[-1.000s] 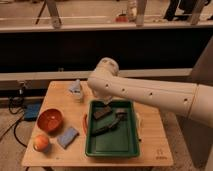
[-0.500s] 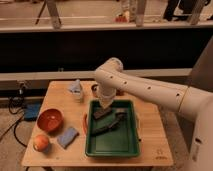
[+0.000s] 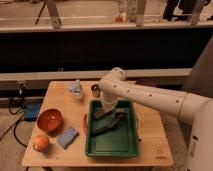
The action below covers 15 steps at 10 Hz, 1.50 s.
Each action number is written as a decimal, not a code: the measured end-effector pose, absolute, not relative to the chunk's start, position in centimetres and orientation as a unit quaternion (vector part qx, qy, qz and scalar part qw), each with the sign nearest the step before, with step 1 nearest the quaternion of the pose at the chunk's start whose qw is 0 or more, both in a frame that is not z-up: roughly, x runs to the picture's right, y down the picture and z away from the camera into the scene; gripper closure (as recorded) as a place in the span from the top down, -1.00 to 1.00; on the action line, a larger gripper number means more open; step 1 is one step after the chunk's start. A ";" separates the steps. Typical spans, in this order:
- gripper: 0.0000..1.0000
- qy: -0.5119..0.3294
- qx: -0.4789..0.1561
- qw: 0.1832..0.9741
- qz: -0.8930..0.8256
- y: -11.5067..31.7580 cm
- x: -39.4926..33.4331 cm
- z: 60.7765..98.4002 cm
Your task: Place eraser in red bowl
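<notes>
Eraser, small flat dark grey-brown block: lies in the back-left corner of the green plastic tray, long axis apparently slanting across it. Gripper: just beside the eraser, toward the tray's middle and above; whether it grips cannot be told. Round orange-red bowl: left of the tray, well apart.

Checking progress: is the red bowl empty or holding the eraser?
Empty: the red bowl shows bare inside; the eraser lies in the green tray, by the hand.
</notes>
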<state>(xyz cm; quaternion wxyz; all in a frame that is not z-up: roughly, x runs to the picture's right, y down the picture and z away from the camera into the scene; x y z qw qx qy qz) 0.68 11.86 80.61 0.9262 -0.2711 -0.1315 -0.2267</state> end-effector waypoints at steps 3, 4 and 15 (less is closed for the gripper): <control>-1.00 -0.129 -0.270 0.934 -0.197 12.8 1.4 82.8; -1.00 -0.130 -0.269 0.935 -0.190 12.8 1.6 83.2; 0.60 -0.159 -0.269 0.926 -0.211 13.0 0.0 84.7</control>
